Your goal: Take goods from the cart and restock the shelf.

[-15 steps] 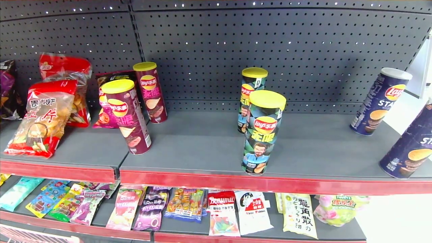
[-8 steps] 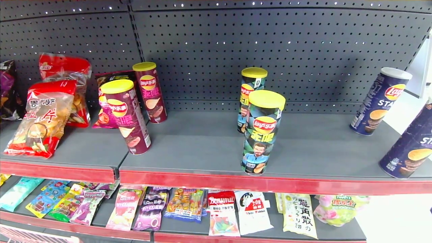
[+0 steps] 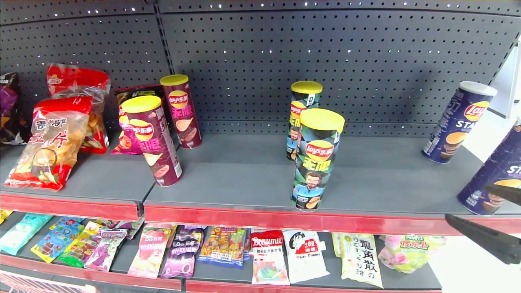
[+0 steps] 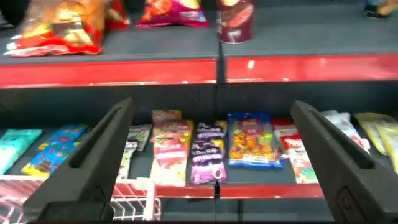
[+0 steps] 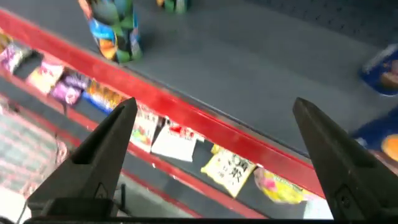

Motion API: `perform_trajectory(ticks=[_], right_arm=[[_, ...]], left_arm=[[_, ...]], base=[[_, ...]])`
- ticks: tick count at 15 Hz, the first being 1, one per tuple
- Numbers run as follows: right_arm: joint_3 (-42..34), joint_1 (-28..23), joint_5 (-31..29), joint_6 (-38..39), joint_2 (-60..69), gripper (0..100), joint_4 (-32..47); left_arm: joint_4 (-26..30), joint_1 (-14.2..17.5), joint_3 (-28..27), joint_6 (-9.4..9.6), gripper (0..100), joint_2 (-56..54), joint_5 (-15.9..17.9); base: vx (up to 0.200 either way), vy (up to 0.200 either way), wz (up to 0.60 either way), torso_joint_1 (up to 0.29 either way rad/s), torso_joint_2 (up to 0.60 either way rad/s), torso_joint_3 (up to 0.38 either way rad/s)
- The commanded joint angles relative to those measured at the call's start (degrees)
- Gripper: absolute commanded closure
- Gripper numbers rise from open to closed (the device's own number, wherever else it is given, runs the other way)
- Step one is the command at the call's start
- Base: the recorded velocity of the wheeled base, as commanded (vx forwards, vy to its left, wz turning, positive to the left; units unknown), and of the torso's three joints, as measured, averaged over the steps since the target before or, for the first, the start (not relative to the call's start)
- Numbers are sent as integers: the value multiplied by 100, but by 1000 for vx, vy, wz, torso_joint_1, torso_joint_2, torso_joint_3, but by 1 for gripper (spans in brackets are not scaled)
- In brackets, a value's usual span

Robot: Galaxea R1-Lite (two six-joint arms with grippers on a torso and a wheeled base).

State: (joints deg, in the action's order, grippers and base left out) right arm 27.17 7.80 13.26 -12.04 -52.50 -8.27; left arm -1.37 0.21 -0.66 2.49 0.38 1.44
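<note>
Hanging by the red edge of the shelf (image 3: 244,215), the right gripper (image 3: 468,202) has its fingers spread wide and holds nothing. A blue chip can (image 3: 490,171) stands just beside it. The left gripper (image 4: 211,104) is spread wide too, empty, down near the cart (image 4: 134,198).

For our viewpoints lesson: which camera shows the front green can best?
Head view: the front green can shows lid to base. The right wrist view catches its blurred lower part; the left wrist view faces the candy packets.
</note>
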Motion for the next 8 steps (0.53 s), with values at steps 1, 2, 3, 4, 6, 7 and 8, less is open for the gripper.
perform_trajectory(ticks=[1,2,3,4,6,7,8], right_arm=[[-10,274,-8,-61,-1051,0,-439],[-45,354,-8,-61,-1376,0,-817],[-45,415,-34,-61,-1623,0,-1107],[-54,600,-430,-70,-2229,0,-1854],[-63,1013,-1010,71,-2844,0,-2487],[-10,1180,-1019,132,-3002,0,-2566],[25,1285,-1036,132,-3108,0,-2575]], left_arm=[[-22,-3,13,77,0,-38,-21],[-22,-3,13,94,0,-38,-30],[-13,-3,13,103,0,-38,-21],[-13,-3,13,112,0,-38,-21],[-13,-3,13,112,0,-38,-21],[-13,-3,13,112,0,-38,-21],[-13,-3,13,112,0,-38,-21]], base=[[0,0,0,0,0,0],[0,0,0,0,0,0],[0,0,0,0,0,0],[0,0,0,0,0,0],[0,0,0,0,0,0],[0,0,0,0,0,0],[0,0,0,0,0,0]])
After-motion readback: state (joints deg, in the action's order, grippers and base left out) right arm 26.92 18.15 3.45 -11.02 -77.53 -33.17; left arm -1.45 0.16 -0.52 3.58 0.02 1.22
